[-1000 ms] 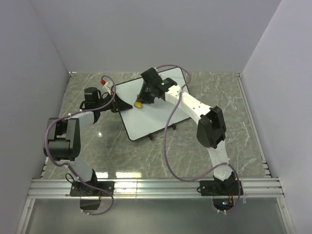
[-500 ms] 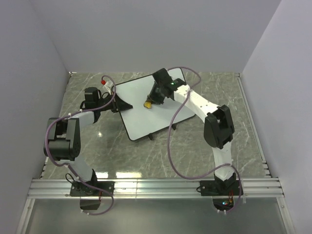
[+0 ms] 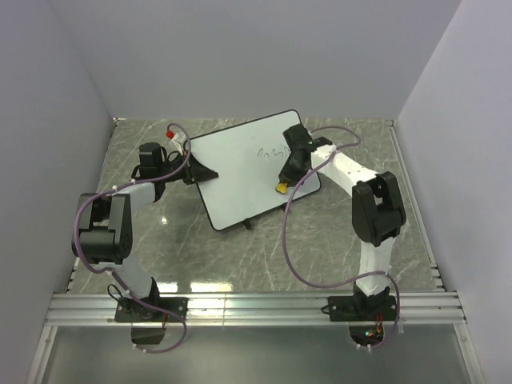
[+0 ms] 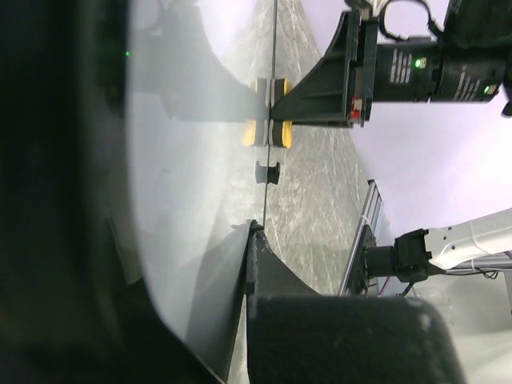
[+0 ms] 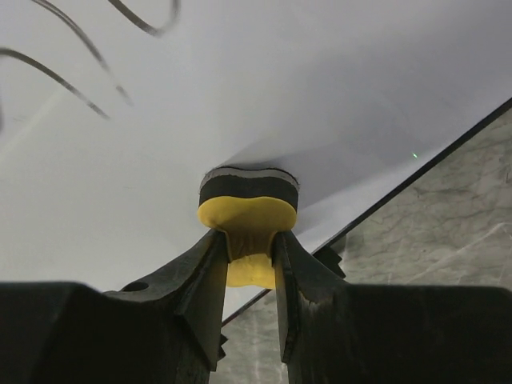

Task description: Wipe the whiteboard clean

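Note:
The whiteboard (image 3: 232,180) lies tilted on the marble table, with a dark scribble (image 3: 273,152) near its far right part. My left gripper (image 3: 197,171) is shut on the board's left edge; in the left wrist view its jaws close on the thin edge (image 4: 253,240). My right gripper (image 3: 285,181) is shut on a small yellow eraser (image 3: 282,188), which it presses on the board near the right edge. In the right wrist view the eraser (image 5: 248,210) sits pad-down on the whiteboard (image 5: 264,88), with scribble lines (image 5: 76,36) at the upper left.
A red piece is part of the left arm's wrist. The board's two black feet (image 3: 247,225) stick out at its near edge. Grey walls close in the table on three sides. An aluminium rail (image 3: 256,304) runs along the front.
My right gripper has slid the eraser from the board's middle to its right near edge. The scribble, hidden under the arm before, now shows. The left arm has not moved.

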